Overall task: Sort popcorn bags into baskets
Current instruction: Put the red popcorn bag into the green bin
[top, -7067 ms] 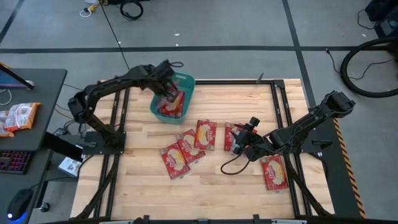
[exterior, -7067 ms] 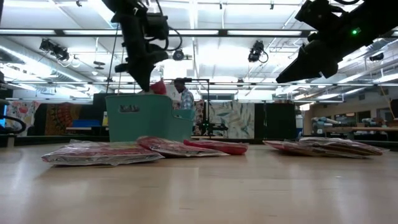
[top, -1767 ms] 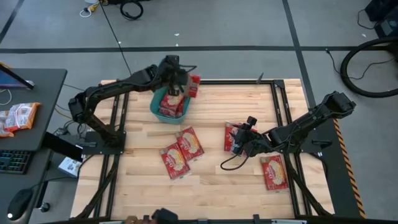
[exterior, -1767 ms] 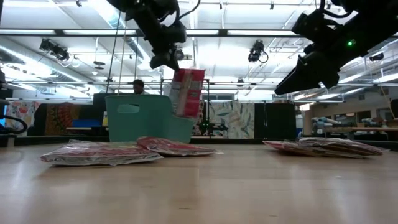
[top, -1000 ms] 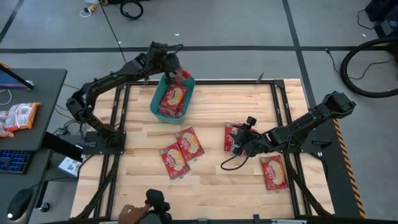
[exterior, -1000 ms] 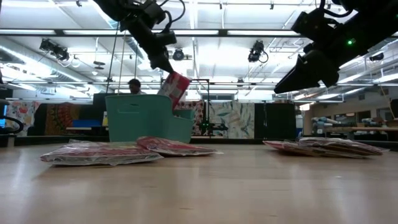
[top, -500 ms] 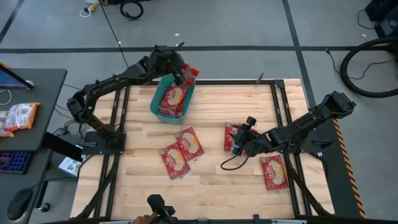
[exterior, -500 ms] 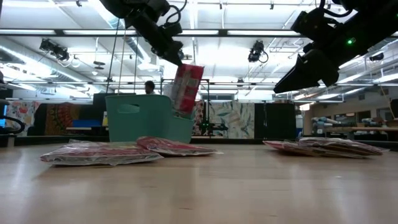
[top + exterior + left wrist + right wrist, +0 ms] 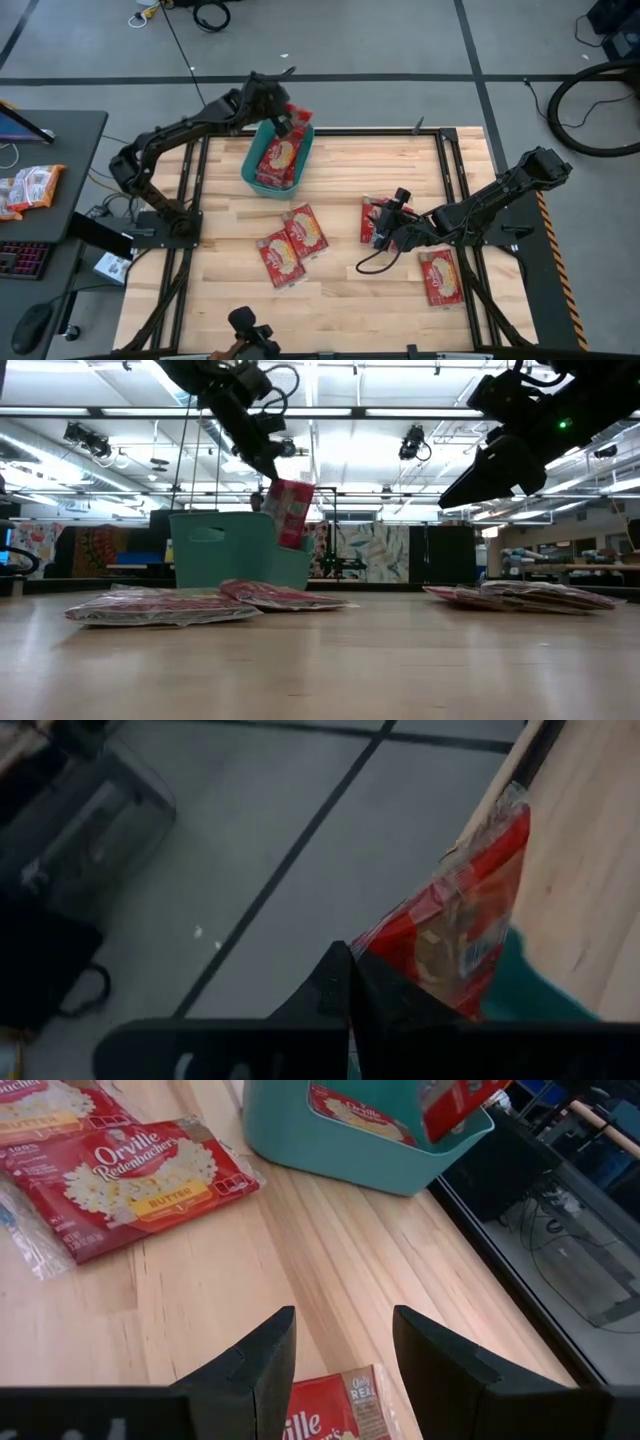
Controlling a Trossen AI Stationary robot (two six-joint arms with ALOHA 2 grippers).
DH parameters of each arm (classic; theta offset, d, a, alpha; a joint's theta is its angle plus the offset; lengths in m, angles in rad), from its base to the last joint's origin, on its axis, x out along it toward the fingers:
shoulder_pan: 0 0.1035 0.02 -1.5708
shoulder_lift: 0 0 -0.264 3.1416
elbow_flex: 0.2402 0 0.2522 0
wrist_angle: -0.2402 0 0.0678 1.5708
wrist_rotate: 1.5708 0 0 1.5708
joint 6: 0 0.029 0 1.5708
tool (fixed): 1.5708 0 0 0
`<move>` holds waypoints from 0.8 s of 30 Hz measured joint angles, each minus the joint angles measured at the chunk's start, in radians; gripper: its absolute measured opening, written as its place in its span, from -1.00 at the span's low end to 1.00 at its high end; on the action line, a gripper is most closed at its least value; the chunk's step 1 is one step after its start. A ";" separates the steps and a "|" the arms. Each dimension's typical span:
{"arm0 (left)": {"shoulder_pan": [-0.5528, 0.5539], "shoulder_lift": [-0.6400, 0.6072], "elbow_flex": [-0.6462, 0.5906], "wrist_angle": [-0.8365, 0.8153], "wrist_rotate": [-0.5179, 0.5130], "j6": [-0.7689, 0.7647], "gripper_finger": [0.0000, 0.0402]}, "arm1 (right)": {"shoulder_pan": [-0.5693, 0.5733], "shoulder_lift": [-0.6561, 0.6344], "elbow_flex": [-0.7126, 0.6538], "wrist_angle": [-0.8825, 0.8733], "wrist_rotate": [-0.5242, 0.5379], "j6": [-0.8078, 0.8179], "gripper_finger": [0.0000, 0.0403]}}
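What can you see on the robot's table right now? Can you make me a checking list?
Surface: wooden table, bare planks between the packets.
Job's things: teal basket at the far left of the table, with a popcorn bag lying inside; two bags overlapping mid-table; one bag near the right arm; another under the right hand.
Clutter: nothing seen on the table.
Hands: left hand pinches a held bag over the basket's far rim; right hand open, raised over the table, holding nothing.
Cables: black cable looping in the air by the right hand.
Surroundings: grey floor, side desk with orange packets.
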State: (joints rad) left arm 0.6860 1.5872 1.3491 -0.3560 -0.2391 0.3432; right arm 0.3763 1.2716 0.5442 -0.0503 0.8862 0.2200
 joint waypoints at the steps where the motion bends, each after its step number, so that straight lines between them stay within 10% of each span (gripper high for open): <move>1: 0.007 0.007 0.000 -0.005 0.012 -0.006 -1.00 | 0.000 0.000 0.000 0.005 -0.002 -0.004 -0.14; 11: 0.002 0.063 0.000 -0.043 0.019 0.058 -0.99 | 0.001 0.000 0.000 0.023 -0.035 -0.014 -0.14; 24: -0.095 0.001 0.001 -0.480 0.027 0.166 -0.98 | 0.001 0.000 0.000 0.035 -0.044 -0.014 -0.14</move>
State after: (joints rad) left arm 0.5914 1.5886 1.3499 -0.8358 -0.2124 0.5088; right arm 0.3774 1.2716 0.5442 -0.0154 0.8424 0.2059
